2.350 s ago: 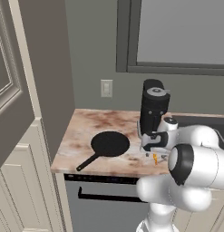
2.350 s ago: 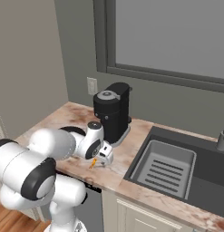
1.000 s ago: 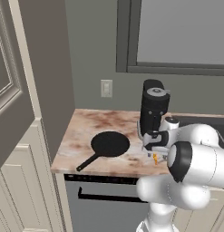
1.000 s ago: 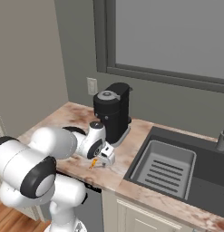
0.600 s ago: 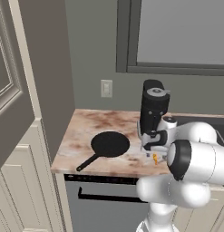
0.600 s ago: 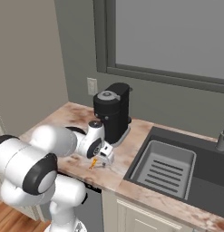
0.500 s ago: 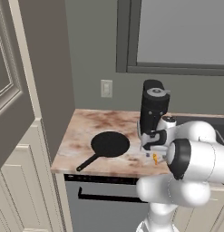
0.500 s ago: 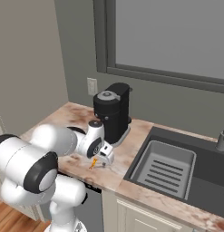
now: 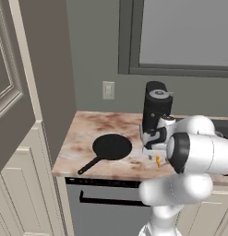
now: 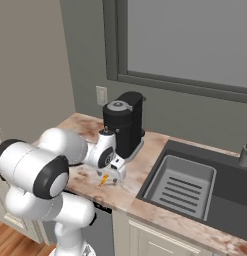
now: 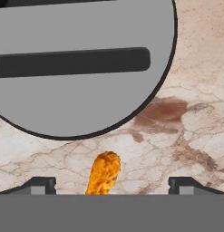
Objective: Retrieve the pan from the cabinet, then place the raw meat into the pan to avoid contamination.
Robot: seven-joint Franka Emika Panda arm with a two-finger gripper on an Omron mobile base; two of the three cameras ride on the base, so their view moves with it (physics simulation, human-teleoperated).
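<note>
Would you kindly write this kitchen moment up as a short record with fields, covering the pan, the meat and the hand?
pan: on the marble counter, handle toward the front left edge, nothing in it
raw meat: lying on the counter, right of the pan, in front of the coffee machine
hand: open, low over the meat, one finger on each side
meat in pan: not yet

Flat round frying pan (image 9: 112, 147): all black. Small elongated meat piece (image 11: 103, 173): orange-yellow, mottled. Marble-look stone bench (image 9: 87, 133): beige, brown veins and blotches. Tall coffee machine (image 10: 123, 123): black, grey lid. Panelled cabinet (image 9: 21, 184): cream.
</note>
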